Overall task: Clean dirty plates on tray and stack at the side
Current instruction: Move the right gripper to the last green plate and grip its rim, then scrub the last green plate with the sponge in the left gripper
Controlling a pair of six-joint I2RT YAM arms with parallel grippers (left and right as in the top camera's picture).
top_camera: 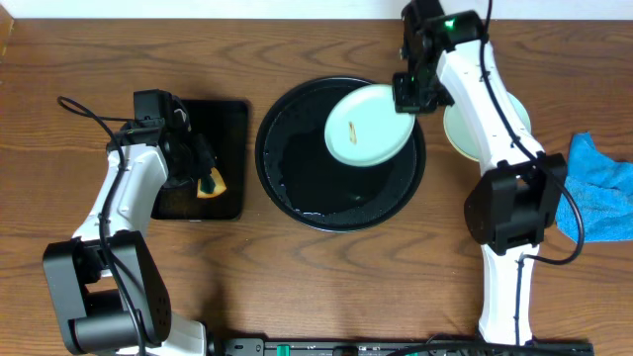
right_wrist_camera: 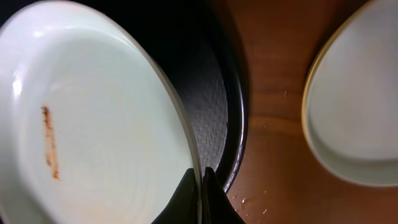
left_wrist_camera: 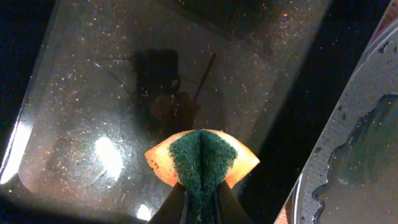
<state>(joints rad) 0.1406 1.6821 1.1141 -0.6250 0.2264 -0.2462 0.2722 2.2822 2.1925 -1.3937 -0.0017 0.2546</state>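
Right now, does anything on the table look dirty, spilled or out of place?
Yes. The mint plate, pinched at its rim by the right gripper and tilted over the round black tray, carries a brown streak. Some liquid is pooled on that tray.

pale mint plate point(top_camera: 368, 126) with a brown smear point(top_camera: 353, 128), black tray point(top_camera: 297, 178), orange-green sponge point(top_camera: 210, 185), blue cloth point(top_camera: 605, 193).

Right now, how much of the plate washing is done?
One pale plate already sits on the table beside the round tray; whether another lies under it is unclear. The right tool pinches the rim of a mint plate that has a brown smear, and the left tool grips a sponge over the rectangular tray. Left: scrub that smear off and stack the plate.
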